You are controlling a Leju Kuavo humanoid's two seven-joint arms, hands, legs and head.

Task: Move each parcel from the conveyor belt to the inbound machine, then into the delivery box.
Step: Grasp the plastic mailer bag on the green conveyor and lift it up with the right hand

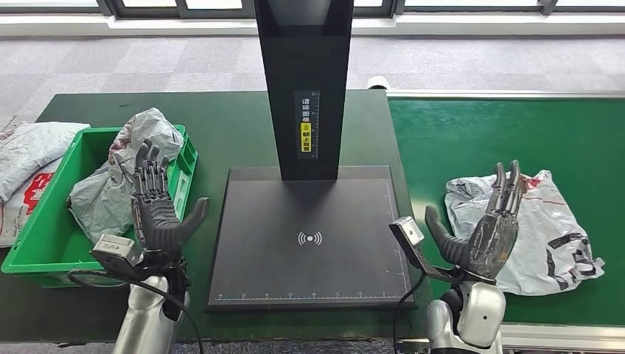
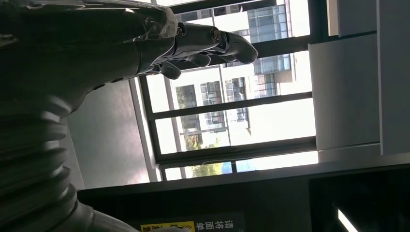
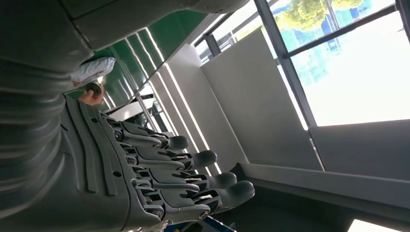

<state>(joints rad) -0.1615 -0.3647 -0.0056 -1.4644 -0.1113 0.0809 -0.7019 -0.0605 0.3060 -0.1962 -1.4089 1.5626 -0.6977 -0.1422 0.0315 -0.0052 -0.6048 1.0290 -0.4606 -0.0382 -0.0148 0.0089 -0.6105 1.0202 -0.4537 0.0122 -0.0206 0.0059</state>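
Head view, left to right: our left hand (image 1: pixel 156 214) is spread and empty beside the delivery box (image 1: pixel 46 243); our right hand (image 1: pixel 492 234), also spread and empty, is nearer the parcel (image 1: pixel 549 228), which lies flat partly behind it and to its right on the conveyor belt (image 1: pixel 472 133).
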